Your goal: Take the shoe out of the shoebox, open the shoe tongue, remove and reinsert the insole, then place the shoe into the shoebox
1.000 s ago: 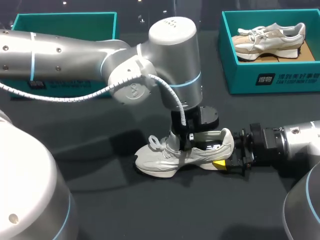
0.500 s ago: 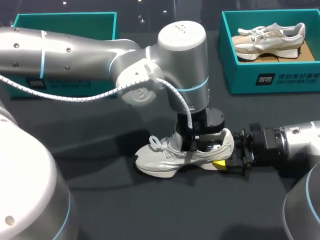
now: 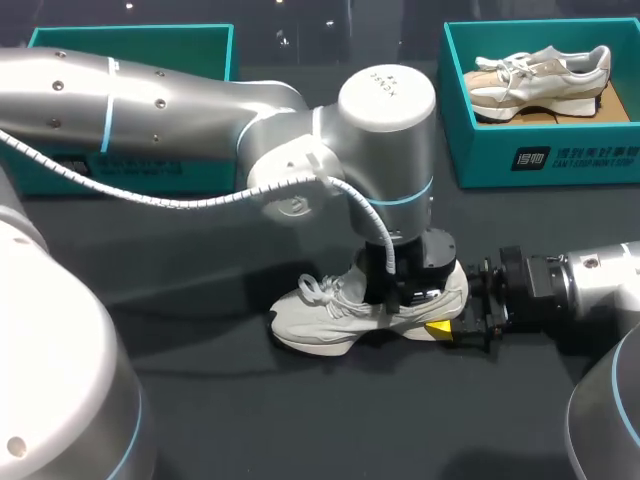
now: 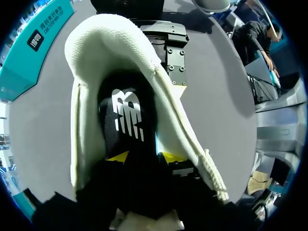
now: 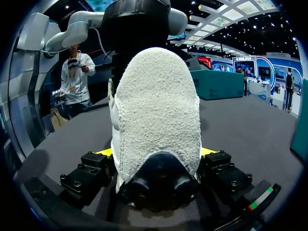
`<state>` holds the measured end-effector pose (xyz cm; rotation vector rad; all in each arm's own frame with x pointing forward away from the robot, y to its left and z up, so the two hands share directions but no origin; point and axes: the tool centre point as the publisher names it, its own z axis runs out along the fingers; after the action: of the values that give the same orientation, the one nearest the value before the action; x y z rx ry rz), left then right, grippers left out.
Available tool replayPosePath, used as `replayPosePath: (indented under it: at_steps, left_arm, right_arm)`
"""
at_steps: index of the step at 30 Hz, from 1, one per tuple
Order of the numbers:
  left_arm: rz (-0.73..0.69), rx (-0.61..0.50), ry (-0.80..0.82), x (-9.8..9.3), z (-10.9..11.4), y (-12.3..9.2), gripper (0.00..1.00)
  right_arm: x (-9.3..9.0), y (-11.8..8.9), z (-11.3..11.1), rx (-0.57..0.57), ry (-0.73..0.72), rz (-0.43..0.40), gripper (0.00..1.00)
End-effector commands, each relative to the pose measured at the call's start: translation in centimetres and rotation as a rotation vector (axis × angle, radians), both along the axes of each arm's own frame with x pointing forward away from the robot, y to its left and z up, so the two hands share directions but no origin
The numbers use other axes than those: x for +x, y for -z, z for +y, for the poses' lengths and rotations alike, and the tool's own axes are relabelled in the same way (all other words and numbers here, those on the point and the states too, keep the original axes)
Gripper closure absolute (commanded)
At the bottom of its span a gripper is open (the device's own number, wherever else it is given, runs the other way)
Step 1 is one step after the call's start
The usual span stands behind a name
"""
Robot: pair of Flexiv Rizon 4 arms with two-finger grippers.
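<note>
A white shoe [image 3: 320,318] lies on its sole on the dark table, toe toward the left. My left gripper [image 3: 405,292] comes straight down into its opening. In the left wrist view the left gripper [image 4: 144,156] has its yellow tips apart, open, just above the black insole [image 4: 127,115] lying flat inside the white collar [image 4: 120,43]. My right gripper [image 3: 450,318] sits low at the heel. In the right wrist view the right gripper [image 5: 156,153] has a finger [image 5: 91,171] pressed to each side of the heel [image 5: 156,110], shut on the shoe.
A teal shoebox [image 3: 480,160] at the back right holds a second white shoe [image 3: 540,75]. Another teal box [image 3: 130,40] stands at the back left, partly behind my left arm. Dark table surface lies in front of the shoe.
My left arm has shifted right, toward the heel, and its gripper has gone from shut to open inside the shoe. The right gripper and the shoe have stayed put.
</note>
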<state>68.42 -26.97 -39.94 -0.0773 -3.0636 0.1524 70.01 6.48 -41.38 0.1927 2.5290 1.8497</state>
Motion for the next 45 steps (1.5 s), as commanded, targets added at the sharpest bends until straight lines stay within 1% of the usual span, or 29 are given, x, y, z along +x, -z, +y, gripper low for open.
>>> replayPosePath:
  at_steps: [1,5,9,11,13,14,20,24,29,33,39,45]
  left_arm:
    - [-0.026,0.026,-0.007,0.2,-0.4,1.4,0.59]
    - [-0.073,0.058,-0.031,0.9,-0.2,2.2,0.61]
    - [-0.121,0.091,-0.069,1.8,0.2,2.9,0.71]
    - [-0.128,0.096,-0.082,2.1,0.4,3.1,0.80]
    - [-0.129,0.094,-0.093,2.4,0.7,3.0,0.95]
    - [-0.129,0.092,-0.097,2.5,0.9,3.0,1.00]
    - [-0.113,0.045,-0.116,2.3,1.7,2.2,1.00]
    - [-0.091,-0.018,-0.124,1.7,2.3,1.0,1.00]
    - [-0.042,-0.129,-0.134,0.9,2.8,-0.9,1.00]
    - [-0.039,-0.168,-0.136,0.5,2.8,-1.8,1.00]
    - [-0.037,-0.185,-0.139,0.3,3.1,-2.2,1.00]
    - [-0.022,-0.176,-0.150,0.0,3.7,-1.5,1.00]
  right_arm:
    - [-0.1,-0.1,0.0,-0.005,0.000,0.003,1.00]
    - [-0.1,-0.1,0.0,-0.005,0.000,0.003,1.00]
    - [-0.1,-0.1,0.0,-0.005,0.000,0.003,1.00]
    - [-0.1,-0.1,0.0,-0.005,0.000,0.003,1.00]
    - [-0.1,-0.1,0.0,-0.005,0.000,0.003,1.00]
    - [-0.1,-0.1,0.0,-0.005,0.000,0.003,1.00]
    - [-0.1,-0.1,0.0,-0.005,0.000,0.003,1.00]
    - [-0.1,-0.1,0.0,-0.005,0.000,0.003,1.00]
    - [-0.1,-0.1,0.0,-0.005,0.000,0.003,1.00]
    - [-0.1,-0.1,0.0,-0.005,0.000,0.003,1.00]
    - [-0.1,-0.1,0.0,-0.005,0.000,0.003,1.00]
    - [-0.1,-0.1,0.0,-0.005,0.000,0.003,1.00]
